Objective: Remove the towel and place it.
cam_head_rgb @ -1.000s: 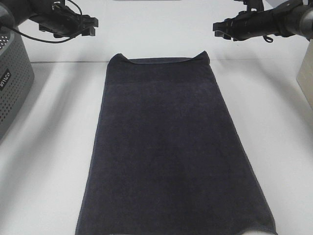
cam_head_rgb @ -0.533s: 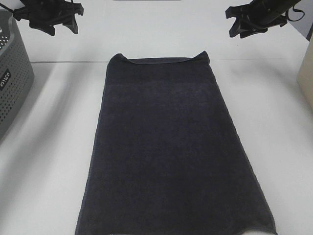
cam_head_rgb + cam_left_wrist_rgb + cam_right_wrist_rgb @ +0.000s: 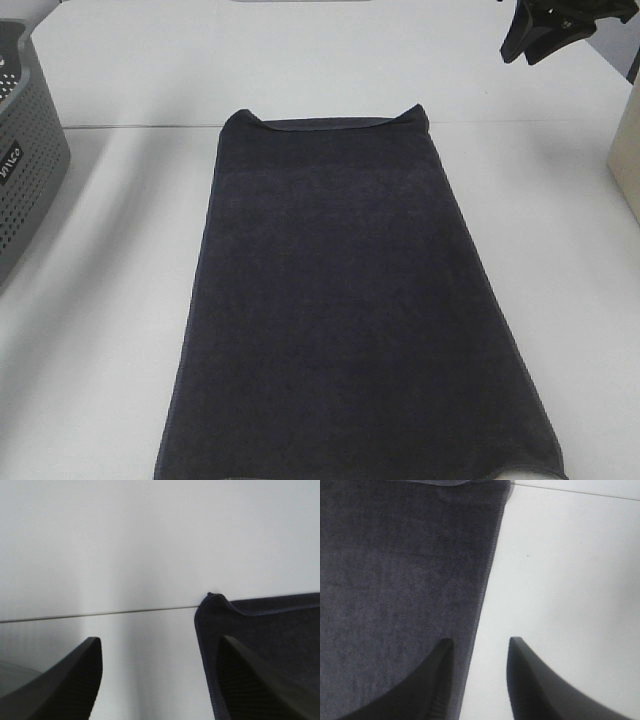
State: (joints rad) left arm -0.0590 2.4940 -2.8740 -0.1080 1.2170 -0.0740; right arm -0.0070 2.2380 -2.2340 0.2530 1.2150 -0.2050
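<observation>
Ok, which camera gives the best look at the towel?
The exterior high view: the towel lies flat there, nearly all visible. The left wrist view shows only one raised corner; the right wrist view shows one long hemmed edge.

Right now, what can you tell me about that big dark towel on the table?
The towel is a big, soft-looking cloth, very dark charcoal, plain, with a thin hemmed edge all round. It lies spread out flat on the white table, long way pointing away from the camera, and its near end runs out of the picture. The two far corners poke up a little, and the far edge looks slightly folded over. Nothing rests on it and neither hand touches it. The grey basket stands apart, off to the left.
</observation>
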